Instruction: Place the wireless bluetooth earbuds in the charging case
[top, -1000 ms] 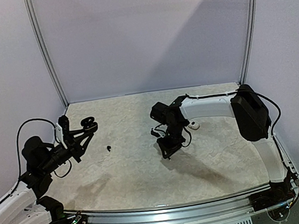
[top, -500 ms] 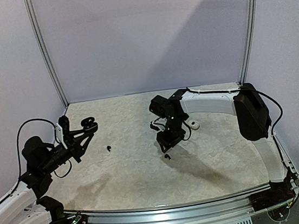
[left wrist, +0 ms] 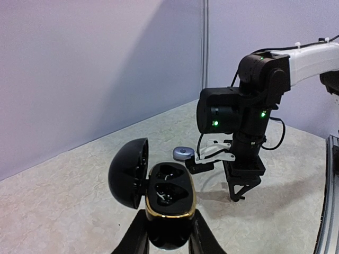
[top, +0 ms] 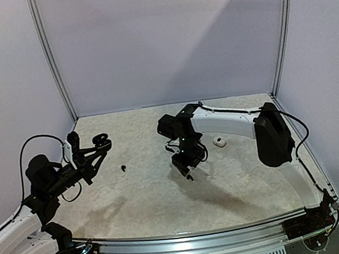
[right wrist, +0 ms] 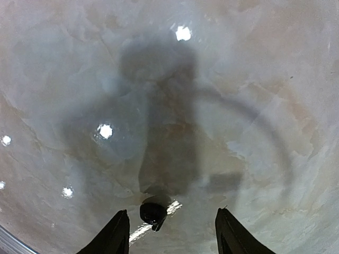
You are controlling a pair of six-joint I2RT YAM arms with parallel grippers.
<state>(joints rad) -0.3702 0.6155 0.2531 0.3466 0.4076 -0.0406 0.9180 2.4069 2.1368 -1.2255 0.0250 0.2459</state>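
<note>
My left gripper (left wrist: pixel 168 233) is shut on a black charging case (left wrist: pixel 170 203) with a gold rim. Its lid (left wrist: pixel 127 172) is swung open to the left and two dark sockets face up. The same case (top: pixel 100 141) is held above the table's left side. My right gripper (right wrist: pixel 171 211) points straight down near the table's middle, open. Between its fingers, closer to the left one, a black earbud (right wrist: pixel 153 212) lies on the table. A second black earbud (top: pixel 123 168) lies on the table between the two arms.
A small pale pebble-like case (top: pixel 220 141) sits on the marbled table behind the right arm; the left wrist view shows this pale case (left wrist: pixel 183 153) beyond the held one. Walls stand at the back and on both sides.
The right arm has swung left, and its jaws have spread from nearly shut to open, with the black earbud now on the table between them. The left arm and its case have stayed still.
</note>
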